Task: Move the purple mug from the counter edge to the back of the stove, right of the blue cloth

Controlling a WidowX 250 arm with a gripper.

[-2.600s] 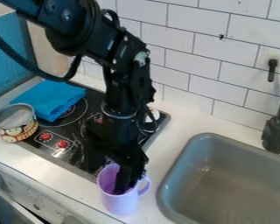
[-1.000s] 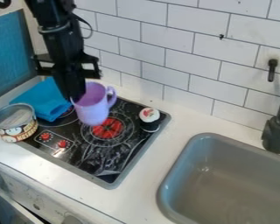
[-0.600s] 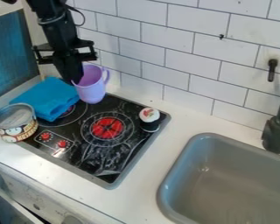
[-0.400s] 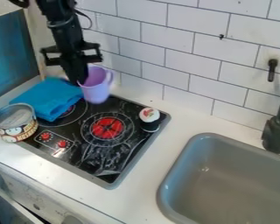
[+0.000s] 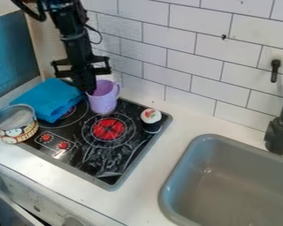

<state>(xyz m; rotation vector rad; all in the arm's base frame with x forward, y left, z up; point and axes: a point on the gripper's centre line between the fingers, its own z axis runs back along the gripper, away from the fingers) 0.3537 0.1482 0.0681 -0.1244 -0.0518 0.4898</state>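
The black gripper (image 5: 89, 88) hangs over the back of the stove, shut on the near-left rim of a purple mug (image 5: 104, 102). The mug is upright, its handle toward the right and back, and its base is at the back part of the black cooktop (image 5: 85, 154); whether it touches the surface I cannot tell. Left of the mug lies a folded blue cloth (image 5: 48, 99), partly on the stove. An open tin can (image 5: 17, 126) with a printed label stands at the stove's left front corner. A cupcake (image 5: 151, 118) with white topping sits near the right back corner.
A grey sink (image 5: 244, 181) is set into the counter (image 5: 158, 161) at the right, with a dark faucet (image 5: 280, 132) behind it. A white tiled wall (image 5: 185, 48) runs along the back, and a blue panel (image 5: 13, 55) stands at the left.
The gripper and mug have gone from the front counter by the sink to the back of the stove. Most recently they shifted slightly right and lower. Cloth, can and cupcake stayed put.
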